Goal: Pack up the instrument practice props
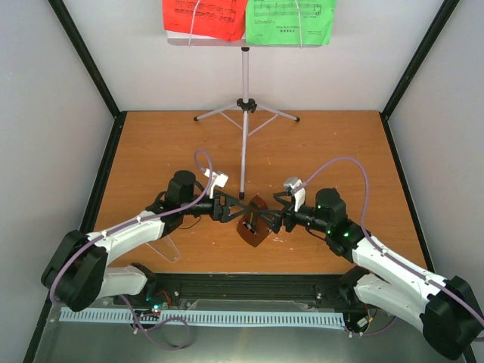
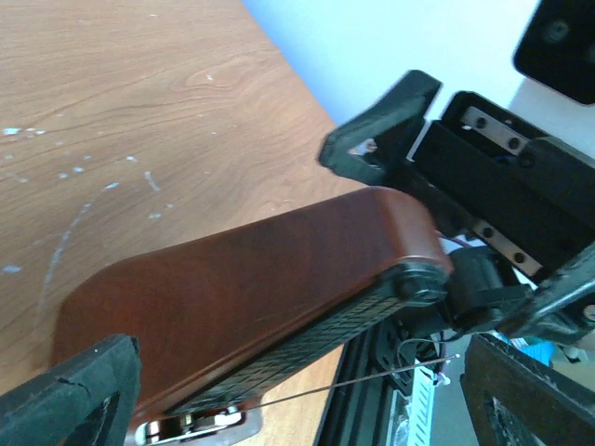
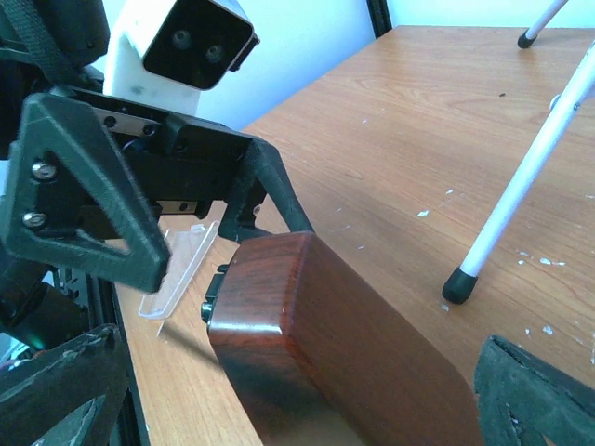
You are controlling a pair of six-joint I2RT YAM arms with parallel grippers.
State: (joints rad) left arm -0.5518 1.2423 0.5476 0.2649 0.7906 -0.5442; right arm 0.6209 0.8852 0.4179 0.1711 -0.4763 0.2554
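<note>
The dark-brown metronome stands upright at the table's front middle, between my two grippers. Its clear cover is off and lies on the table to the left; it also shows in the right wrist view. My left gripper is open, its fingers wide on either side of the metronome, whose thin pendulum rod sticks out. My right gripper is open too, its fingers wide round the metronome. The silver tripod stand stands at the back, holding the red sheet and the green sheet.
One stand leg with a black foot comes down just behind the metronome. The wooden table has grey walls on three sides. A black rail runs along the near edge by the arm bases.
</note>
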